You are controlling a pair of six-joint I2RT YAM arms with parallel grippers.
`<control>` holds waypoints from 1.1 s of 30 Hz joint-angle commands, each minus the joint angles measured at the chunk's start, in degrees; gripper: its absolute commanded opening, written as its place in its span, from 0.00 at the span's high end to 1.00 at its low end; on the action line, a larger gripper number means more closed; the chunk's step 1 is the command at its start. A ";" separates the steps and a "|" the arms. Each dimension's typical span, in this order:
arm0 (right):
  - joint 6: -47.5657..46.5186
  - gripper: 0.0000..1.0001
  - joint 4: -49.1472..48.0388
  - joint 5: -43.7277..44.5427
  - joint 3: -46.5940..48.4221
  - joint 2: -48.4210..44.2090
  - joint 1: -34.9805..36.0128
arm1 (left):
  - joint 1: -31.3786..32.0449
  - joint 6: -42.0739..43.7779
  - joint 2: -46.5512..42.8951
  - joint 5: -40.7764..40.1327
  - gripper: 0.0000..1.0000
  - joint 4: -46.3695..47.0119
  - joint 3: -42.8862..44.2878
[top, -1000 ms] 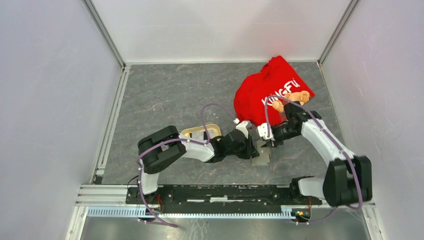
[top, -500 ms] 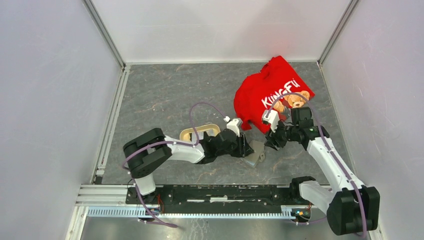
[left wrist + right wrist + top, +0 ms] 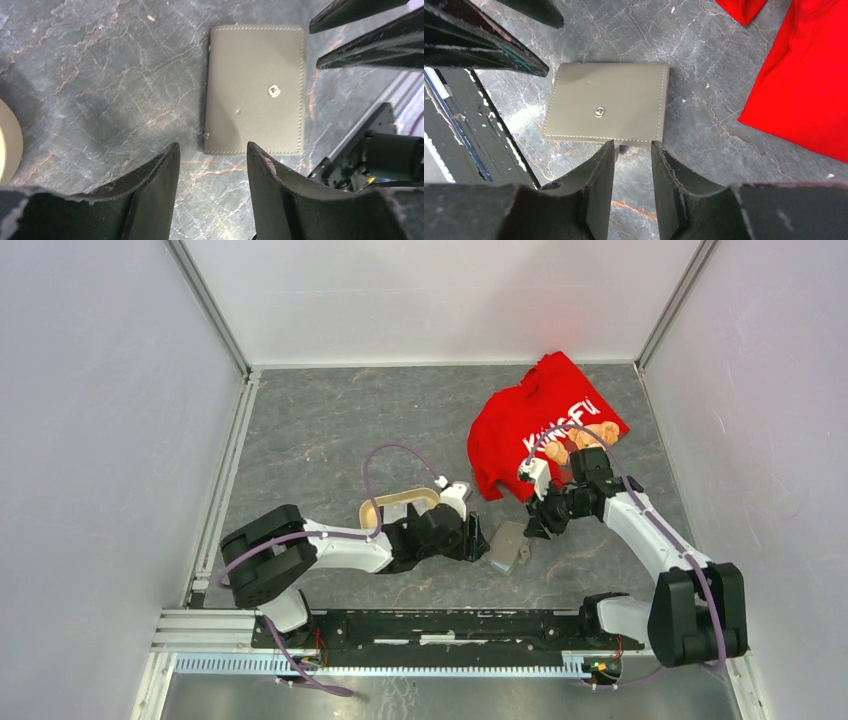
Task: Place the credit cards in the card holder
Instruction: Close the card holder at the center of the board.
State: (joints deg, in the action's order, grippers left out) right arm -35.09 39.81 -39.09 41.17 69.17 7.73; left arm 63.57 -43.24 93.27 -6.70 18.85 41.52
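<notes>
- Card holder [image 3: 507, 546]: lies flat and folded shut on the grey marbled tabletop [image 3: 330, 430], between the two pincers, near the front edge.
- Outer face is up. It is grey with pale stitching along the edges and a small round metal emblem [image 3: 273, 90] near the middle.
- Left pincer [image 3: 480, 540]: spread and holding nothing. In the left wrist view [image 3: 212, 150] bare tabletop shows in the gap, and the near short edge of the card holder [image 3: 255, 90] lies just past the fingertips.
- Right pincer [image 3: 531, 528]: fingers apart with a narrower gap than the left, and nothing between them. In the right wrist view [image 3: 633, 147] the tips sit at the long edge of the card holder [image 3: 606, 102]. It cannot be told whether they touch it.
- The two pincers face each other across the card holder, one at each side.
- Red shirt [image 3: 530, 430]: crumpled at the far right of the tabletop, behind the right arm and apart from the card holder.
- Beige oval tray [image 3: 385, 502]: just behind the left arm and partly hidden by it.
</notes>
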 commanded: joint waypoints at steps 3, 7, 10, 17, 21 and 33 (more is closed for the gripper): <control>3.36 0.67 -2.32 -1.98 4.57 3.29 -0.80 | 1.21 4.88 4.07 -3.33 0.41 -4.81 3.65; 3.30 0.69 -2.42 -0.79 4.42 2.84 -1.34 | 1.44 5.41 7.13 -4.68 0.41 -9.05 6.97; 3.48 0.68 -3.01 1.16 3.13 2.94 -1.57 | 2.02 5.84 8.94 -4.99 0.41 -11.20 9.00; 1.25 0.79 -2.19 5.12 2.96 10.18 -1.52 | 2.72 5.75 10.81 -5.51 0.41 -14.30 11.04; -0.29 0.88 -1.33 4.98 3.17 13.45 -0.49 | 3.20 5.14 10.84 -6.10 0.42 -15.66 11.50; 0.00 0.88 -2.79 5.77 7.49 19.00 3.24 | 3.67 2.51 11.47 -5.26 0.42 -16.83 11.65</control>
State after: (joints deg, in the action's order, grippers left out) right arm -34.74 38.20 -32.58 45.65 85.73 9.32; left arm 66.63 -39.70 102.94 -11.66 6.09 53.58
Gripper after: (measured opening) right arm 0.117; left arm 0.582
